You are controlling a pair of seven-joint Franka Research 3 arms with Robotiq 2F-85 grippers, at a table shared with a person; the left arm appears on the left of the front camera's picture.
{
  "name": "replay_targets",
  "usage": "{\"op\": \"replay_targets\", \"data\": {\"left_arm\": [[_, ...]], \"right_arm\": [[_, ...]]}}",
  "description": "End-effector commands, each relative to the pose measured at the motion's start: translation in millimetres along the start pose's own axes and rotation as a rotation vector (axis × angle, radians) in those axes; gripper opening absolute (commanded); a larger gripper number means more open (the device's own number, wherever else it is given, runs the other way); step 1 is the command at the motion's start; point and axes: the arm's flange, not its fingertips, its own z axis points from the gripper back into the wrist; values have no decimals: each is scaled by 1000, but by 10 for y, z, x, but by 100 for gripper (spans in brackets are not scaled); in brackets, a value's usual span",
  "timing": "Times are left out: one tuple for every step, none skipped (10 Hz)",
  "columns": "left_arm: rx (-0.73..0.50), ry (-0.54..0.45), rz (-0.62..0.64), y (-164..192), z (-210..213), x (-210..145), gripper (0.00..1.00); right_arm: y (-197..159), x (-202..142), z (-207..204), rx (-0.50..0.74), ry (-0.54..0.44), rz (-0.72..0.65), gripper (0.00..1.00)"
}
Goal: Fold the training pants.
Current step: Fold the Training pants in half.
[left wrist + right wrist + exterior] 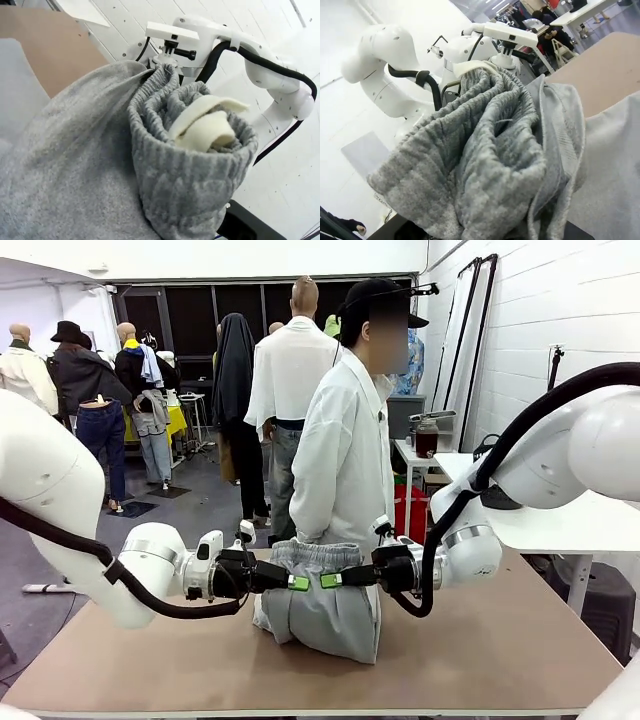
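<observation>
**Both arms clamped on the waistband, pants hanging between them**

Grey ribbed elastic fills the near field at both wrists: the training pants [322,605] are bunched right up against each camera, the gathered waistband [190,165] folded over on itself with a cream inner tape showing in the left wrist view. And look at the front view: the left gripper [297,582] and the right gripper [332,580] meet almost nose to nose, green pads nearly touching, each set of jaws closed on the waistband from its own side.

So where do the pants lie from the jaws? Straight below them. The waistband is held up just above the jaws' line, and the legs drop down under both grippers in a rounded heap onto the brown surface [500,640]. The long axis runs from the jaws downward, then seems to double back under itself at the bottom. Exactly how the legs are layered in that heap I cannot tell.

Neither arm is nearer; both hold the same short stretch of band, side by side. My read: with the grips this close together, the garment is narrow and slack, so the coming move turns on how that hanging length is laid out on the surface beneath the jaws.

Beyond the jaws, a person in a white shirt [345,450] stands at the far edge, close behind the pants.
</observation>
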Motion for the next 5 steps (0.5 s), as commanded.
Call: {"op": "replay_targets", "data": {"left_arm": [[-22, -6, 68, 225, 104, 129, 0], [12, -6, 92, 333, 114, 224, 0], [40, -12, 84, 439, 128, 338, 0], [43, -19, 77, 525, 104, 414, 0], [50, -10, 94, 621, 79, 474, 0]], "right_arm": [[-320, 76, 268, -88, -89, -80, 0], [-414, 56, 300, -99, -111, -108, 0], [-526, 64, 336, -115, -128, -129, 0], [-609, 59, 365, -133, -139, -148, 0], [-700, 73, 388, -152, -140, -169, 0]]}}
